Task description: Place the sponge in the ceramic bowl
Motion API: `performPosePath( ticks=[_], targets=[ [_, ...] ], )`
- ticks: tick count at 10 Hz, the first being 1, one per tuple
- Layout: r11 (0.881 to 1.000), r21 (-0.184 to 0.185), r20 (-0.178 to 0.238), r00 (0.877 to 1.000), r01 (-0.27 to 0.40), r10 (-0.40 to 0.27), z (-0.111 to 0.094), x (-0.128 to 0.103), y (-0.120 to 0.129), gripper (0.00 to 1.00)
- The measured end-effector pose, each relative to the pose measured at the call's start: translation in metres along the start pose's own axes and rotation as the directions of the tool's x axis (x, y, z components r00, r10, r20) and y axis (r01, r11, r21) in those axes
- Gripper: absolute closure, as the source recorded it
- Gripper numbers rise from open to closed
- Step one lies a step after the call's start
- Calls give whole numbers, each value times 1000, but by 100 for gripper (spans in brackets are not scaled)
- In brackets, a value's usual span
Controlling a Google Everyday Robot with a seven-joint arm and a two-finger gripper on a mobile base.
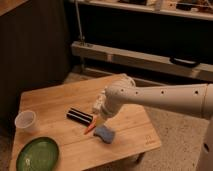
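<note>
White tubular arm [165,95], dark dots along it, pale pincer [99,111] above table [50,102]

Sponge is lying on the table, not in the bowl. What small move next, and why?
Probably lower the gripper onto the small light-blue rectangular sponge. The gripper hangs close over it, beside the orange carrot, while the sponge lies flat on the wooden table, far from the round glossy green ceramic bowl.

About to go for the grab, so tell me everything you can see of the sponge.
The sponge is a small, soft-looking light-blue pad lying flat on the wooden table, toward its front right. The orange carrot lies at its left end, seemingly touching it. The claw hangs above and left of it. The green bowl sits apart at the front left corner.
</note>
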Motion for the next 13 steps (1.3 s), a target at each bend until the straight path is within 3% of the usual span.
performPosePath(
  ticks=[3, 8, 13],
  targets=[
    [999, 11, -23, 999, 45, -44, 17, 12, 9, 35],
    [995, 34, -96, 991, 99, -95, 70, 27, 24, 35],
    [994, 76, -133, 989, 77, -67, 82, 34, 16, 35]
  ],
)
